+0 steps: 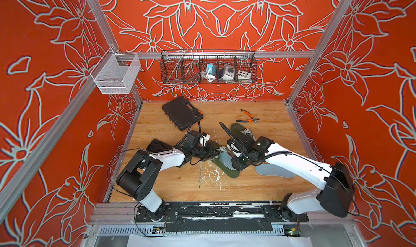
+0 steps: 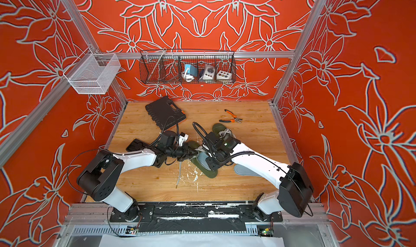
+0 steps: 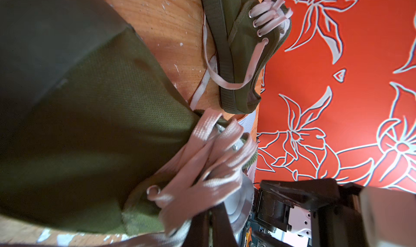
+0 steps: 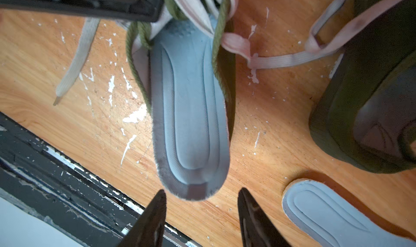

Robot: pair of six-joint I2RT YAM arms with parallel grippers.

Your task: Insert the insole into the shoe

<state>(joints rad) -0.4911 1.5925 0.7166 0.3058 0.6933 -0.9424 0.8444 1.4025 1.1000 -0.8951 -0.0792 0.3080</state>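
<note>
My left hand (image 1: 213, 153) reaches low over the surface (image 4: 281, 99), pinched shut on the laced edge of the green shoe (image 1: 233, 173). My right hand (image 4: 202, 190), fingers apart, hovers just behind the grey insole (image 4: 191, 99), whose front is tucked inside that shoe. The arms hide the shoe's toe in both top views.

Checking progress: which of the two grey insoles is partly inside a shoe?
The insole in front of the right gripper, its front tucked under the olive shoe's laces. The other insole lies bare on the table.
</note>
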